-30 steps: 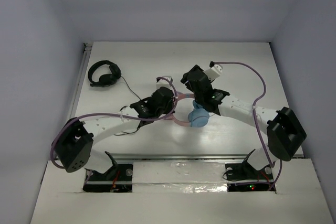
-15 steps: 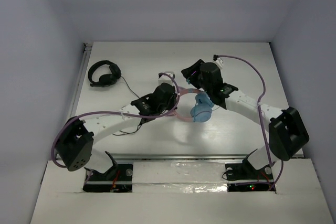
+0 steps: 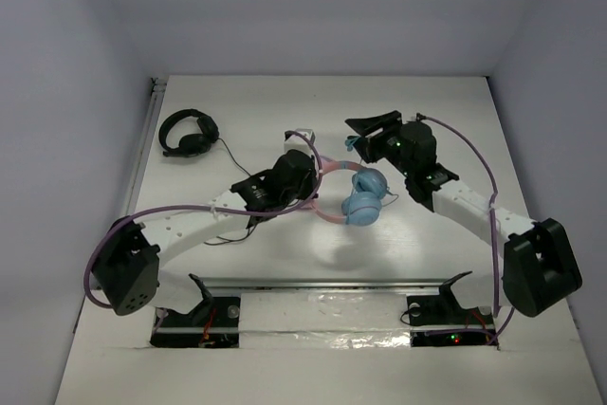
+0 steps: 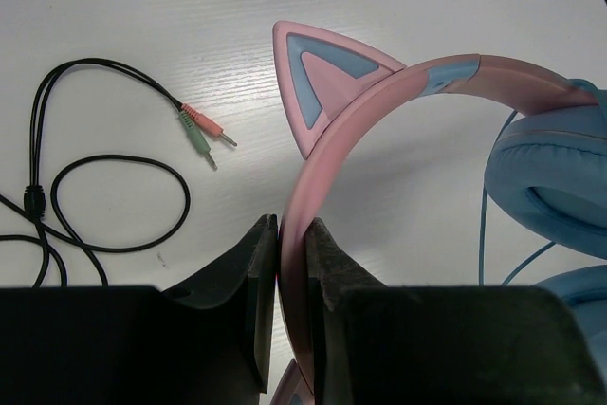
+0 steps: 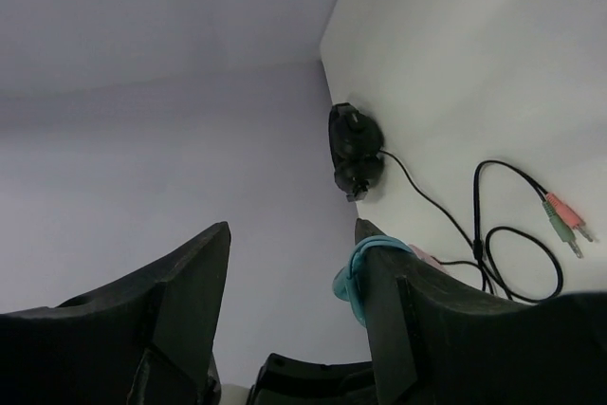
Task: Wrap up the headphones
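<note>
- Your white worktop (image 3: 285, 101) fills the top view.
- The cat-ear headphones (image 3: 363, 196) are held mid-worktop, with the blue earcups just right of your left claw (image 4: 292, 234).
- The black headphones (image 3: 187, 131) lie well to its left.
- Your left claw is clenched on the pink headband (image 4: 379, 101).
- Your right claw (image 5: 294, 230) is released, its fingers spread.

Headphones (image 3: 363, 198): pink cat-ear headband, light blue earcups side by side, centre of table (image 3: 455, 120).
</note>
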Robot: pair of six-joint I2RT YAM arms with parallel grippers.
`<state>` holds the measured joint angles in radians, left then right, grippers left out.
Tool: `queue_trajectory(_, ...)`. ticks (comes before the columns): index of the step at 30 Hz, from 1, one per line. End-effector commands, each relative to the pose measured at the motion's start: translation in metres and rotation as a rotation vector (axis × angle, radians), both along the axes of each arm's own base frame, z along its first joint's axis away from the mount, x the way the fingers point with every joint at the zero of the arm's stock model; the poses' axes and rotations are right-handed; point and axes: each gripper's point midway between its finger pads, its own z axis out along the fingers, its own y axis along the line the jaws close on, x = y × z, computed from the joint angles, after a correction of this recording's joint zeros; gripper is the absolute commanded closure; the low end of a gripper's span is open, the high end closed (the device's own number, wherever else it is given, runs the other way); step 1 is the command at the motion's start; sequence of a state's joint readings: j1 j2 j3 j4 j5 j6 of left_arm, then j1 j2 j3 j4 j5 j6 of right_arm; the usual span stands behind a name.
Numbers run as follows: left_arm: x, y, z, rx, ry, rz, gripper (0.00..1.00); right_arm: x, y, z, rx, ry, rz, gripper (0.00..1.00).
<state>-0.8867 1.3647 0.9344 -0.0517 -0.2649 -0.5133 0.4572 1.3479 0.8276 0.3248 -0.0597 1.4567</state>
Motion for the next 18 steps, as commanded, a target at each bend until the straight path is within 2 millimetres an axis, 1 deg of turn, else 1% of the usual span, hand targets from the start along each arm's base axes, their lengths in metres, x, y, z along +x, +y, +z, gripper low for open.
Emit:
queue_trajectory(1,0.002,-0.016,0.052,-0.151,-0.09,-0.027,1.0,0.002,-0.012,0.045,0.13,-0.056,-0.071,0.39)
queue_trajectory(2,0.001,-0.015,0.055,-0.156,-0.095,-0.032,1.0,0.004,-0.016,0.032,0.022,-0.038,-0.081,0.39)
queue_trajectory(3,0.001,-0.015,0.056,-0.154,-0.098,-0.032,1.0,0.011,-0.023,0.028,-0.055,-0.018,-0.125,0.38)
queue_trajectory(4,0.002,-0.014,0.057,-0.153,-0.103,-0.03,1.0,0.015,-0.023,0.019,-0.119,0.014,-0.121,0.38)
queue_trajectory(5,0.002,-0.013,0.059,-0.147,-0.112,-0.029,1.0,0.018,-0.022,0.027,-0.176,-0.019,-0.106,0.38)
queue_trajectory(6,0.003,-0.013,0.059,-0.144,-0.115,-0.028,1.0,0.013,-0.02,0.019,-0.19,0.01,-0.082,0.38)
queue_trajectory(7,0.004,-0.012,0.059,-0.14,-0.118,-0.029,1.0,0.008,-0.019,0.022,-0.168,-0.001,-0.065,0.38)
queue_trajectory(8,0.005,-0.013,0.057,-0.131,-0.116,-0.026,1.0,0.001,-0.022,0.002,-0.136,0.039,-0.058,0.38)
queue_trajectory(9,0.005,-0.012,0.055,-0.122,-0.114,-0.028,1.0,-0.008,-0.009,0.011,-0.049,0.005,0.038,0.38)
queue_trajectory(10,0.005,-0.013,0.055,-0.125,-0.114,-0.031,1.0,-0.009,-0.012,0.007,0.005,0.013,0.06,0.38)
queue_trajectory(11,0.005,-0.012,0.055,-0.125,-0.117,-0.03,1.0,-0.013,-0.007,0.014,0.082,-0.003,0.089,0.39)
queue_trajectory(12,0.005,-0.012,0.055,-0.13,-0.123,-0.028,1.0,-0.019,-0.005,0.003,0.096,0.025,0.105,0.42)
queue_trajectory(13,0.005,-0.01,0.05,-0.124,-0.12,-0.023,1.0,-0.02,-0.006,0.004,0.111,0.024,0.104,0.45)
queue_trajectory(14,0.004,-0.011,0.048,-0.125,-0.118,-0.027,1.0,-0.017,-0.011,0.01,0.137,0.024,0.085,0.49)
queue_trajectory(15,0.004,-0.012,0.049,-0.135,-0.123,-0.031,1.0,-0.014,-0.013,0.021,0.159,0.01,0.086,0.59)
queue_trajectory(17,0.002,-0.013,0.043,-0.141,-0.109,-0.038,1.0,-0.004,-0.026,0.037,0.201,-0.004,0.053,0.68)
queue_trajectory(18,0.002,-0.015,0.044,-0.147,-0.111,-0.04,1.0,-0.001,-0.029,0.046,0.217,-0.017,0.042,0.77)
